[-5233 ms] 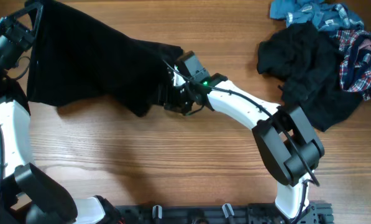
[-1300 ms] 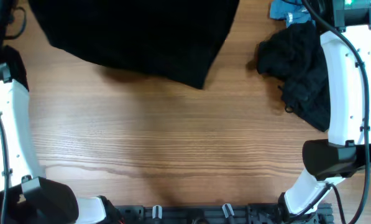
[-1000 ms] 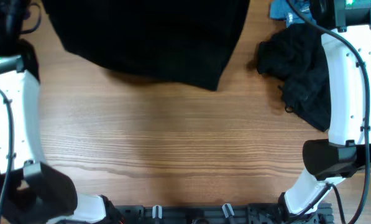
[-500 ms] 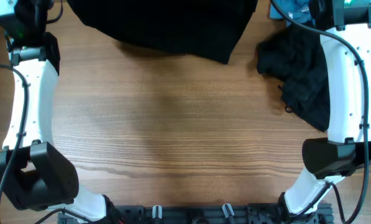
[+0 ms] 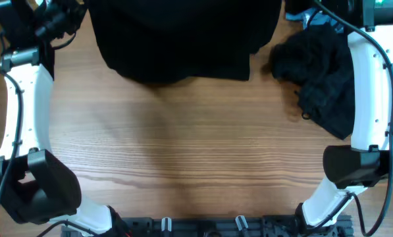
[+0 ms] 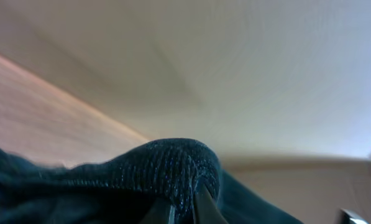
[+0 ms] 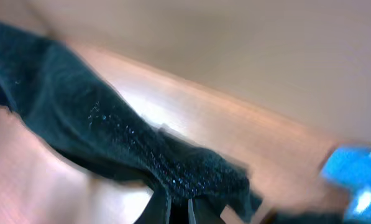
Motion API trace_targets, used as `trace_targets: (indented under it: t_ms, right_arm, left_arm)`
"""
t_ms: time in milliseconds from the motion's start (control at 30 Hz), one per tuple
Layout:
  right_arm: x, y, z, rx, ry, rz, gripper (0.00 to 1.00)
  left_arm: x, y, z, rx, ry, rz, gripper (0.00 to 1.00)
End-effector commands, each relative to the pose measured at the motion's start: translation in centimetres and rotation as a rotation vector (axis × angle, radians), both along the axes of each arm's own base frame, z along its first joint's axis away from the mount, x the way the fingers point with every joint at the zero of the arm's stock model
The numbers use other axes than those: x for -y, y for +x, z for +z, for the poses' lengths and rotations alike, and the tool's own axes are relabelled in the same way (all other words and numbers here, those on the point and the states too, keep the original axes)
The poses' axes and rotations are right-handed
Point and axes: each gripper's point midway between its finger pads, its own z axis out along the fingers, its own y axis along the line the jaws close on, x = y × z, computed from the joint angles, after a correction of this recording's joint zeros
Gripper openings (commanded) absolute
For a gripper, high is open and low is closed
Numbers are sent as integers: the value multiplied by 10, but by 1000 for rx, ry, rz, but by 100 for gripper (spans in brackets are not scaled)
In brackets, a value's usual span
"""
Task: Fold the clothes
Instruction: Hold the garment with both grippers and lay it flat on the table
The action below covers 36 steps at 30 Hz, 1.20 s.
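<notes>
Over wooden table, large black garment, textured knit, spread wide

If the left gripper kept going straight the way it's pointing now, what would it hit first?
The left gripper has its jaws shut on the black garment, so that fold comes first; beyond it the way looks free, though depth is unclear.

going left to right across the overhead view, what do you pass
left arm → large black garment → crumpled black garment → right arm. The teal-blue cloth at the top edge overlaps the crumpled one in this order, so it is left out.
</notes>
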Motion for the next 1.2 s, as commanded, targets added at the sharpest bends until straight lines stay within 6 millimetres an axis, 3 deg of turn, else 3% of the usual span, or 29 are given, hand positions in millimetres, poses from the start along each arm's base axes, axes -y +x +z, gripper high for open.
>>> trace_targets:
  t_ms: [0,200,400,633,733,833,1033,1167]
  right_arm:
    - [-12,-22,5,-36,51,99,4]
    - [-16,-37,-3,-104,66,129,4]
    - [-16,-20,13,6,62,131,4]
    - [-7,19,51,260,10,76,4]
    - [1,36,72,379,-21,30,4]
    - [7,44,90,460,-39,-11,4]
    - [9,18,125,521,-34,-21,4]
    - [17,-19,153,536,-44,-68,4]
  left_arm:
    - [8,-29,20,49,-53,-206,4]
    - [-6,-52,27,75,-94,-308,4]
    - [-30,-52,26,135,-26,-263,4]
    - [-63,-22,19,167,136,-35,4]
    - [-76,-7,31,234,214,78,4]
    - [-73,1,57,359,266,106,4]
    - [-52,-8,97,436,257,44,4]
    - [-35,-30,119,460,271,-9,4]
